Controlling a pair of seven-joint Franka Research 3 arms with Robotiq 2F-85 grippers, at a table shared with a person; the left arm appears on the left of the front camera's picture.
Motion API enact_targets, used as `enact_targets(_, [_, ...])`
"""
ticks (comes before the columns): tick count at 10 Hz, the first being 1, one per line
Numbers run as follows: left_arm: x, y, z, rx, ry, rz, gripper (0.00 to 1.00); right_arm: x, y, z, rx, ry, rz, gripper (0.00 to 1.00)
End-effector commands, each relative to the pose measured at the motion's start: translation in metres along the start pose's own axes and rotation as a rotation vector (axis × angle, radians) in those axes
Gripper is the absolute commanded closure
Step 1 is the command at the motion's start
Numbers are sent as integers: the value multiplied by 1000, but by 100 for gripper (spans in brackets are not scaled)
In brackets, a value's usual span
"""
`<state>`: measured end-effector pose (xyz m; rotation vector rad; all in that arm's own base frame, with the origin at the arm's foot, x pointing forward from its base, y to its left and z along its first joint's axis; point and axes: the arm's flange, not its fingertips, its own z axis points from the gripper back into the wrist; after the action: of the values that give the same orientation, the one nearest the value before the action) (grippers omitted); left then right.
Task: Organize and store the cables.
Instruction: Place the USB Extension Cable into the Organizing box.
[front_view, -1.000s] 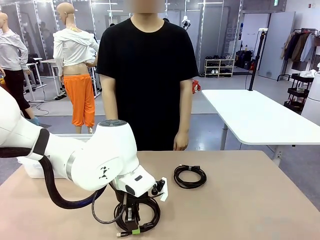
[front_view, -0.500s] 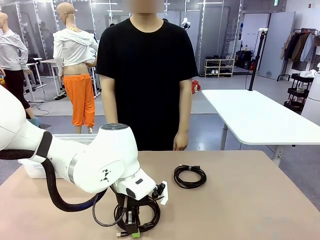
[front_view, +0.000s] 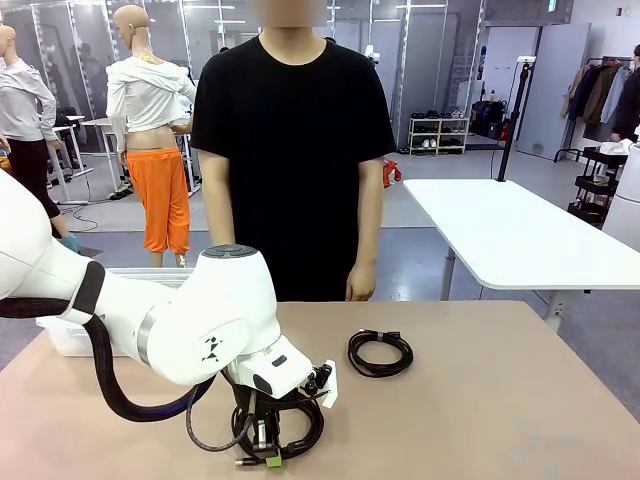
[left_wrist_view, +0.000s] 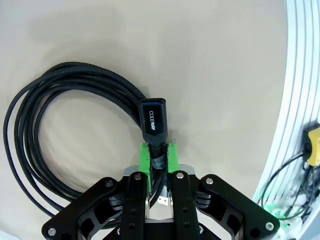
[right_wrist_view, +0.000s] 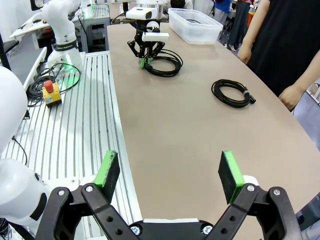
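Few strands of the cable coil (left_wrist_view: 100, 84) sit pinched in the closed left gripper (left_wrist_view: 158, 156), the right gripper (right_wrist_view: 170, 172) wide and empty; lifting may spill loose loops.

The left gripper (left_wrist_view: 159, 159) has closed on the strands of the near cable (left_wrist_view: 95, 82), just behind its plug (left_wrist_view: 154, 117). A second ago its jaws stood half open.

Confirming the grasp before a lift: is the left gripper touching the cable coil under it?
Touching. Left wrist view: the left gripper clamps the cable coil, green pads pressed on its strands just behind the plug.
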<state>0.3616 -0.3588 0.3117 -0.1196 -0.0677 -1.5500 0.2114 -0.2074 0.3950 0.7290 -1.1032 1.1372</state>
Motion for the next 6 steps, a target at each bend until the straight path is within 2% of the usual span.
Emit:
enact_targets(1, [1,-3,0,7,-18,-16,100,3,-1,3,-4,-14,13,0])
enact_targets(6, [2,-6,0,10,-20,-20,100,3,-1,3,-4,-14,13,0])
